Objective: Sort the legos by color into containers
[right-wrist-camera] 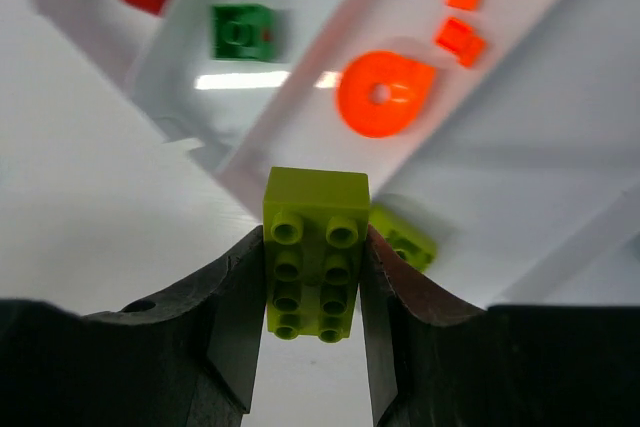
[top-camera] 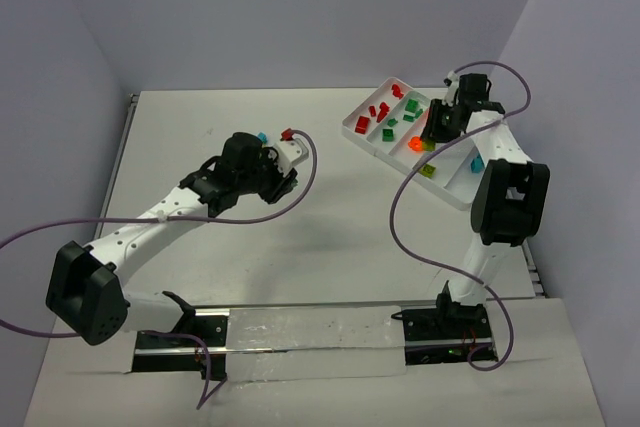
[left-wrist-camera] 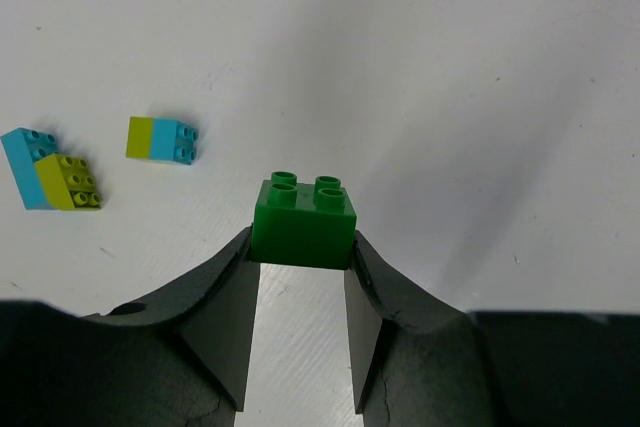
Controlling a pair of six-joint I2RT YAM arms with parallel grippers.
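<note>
Green plastic, square, four studs on top: the green brick is pinched between the left jaws above the worktop, well to the left of the white tray. The right jaws clamp a yellow-green brick, two studs wide and four long, over the tray. Inside the tray, red pieces lie in the leftmost compartment, green pieces in the next, and an orange round piece in the one beside that.
</note>
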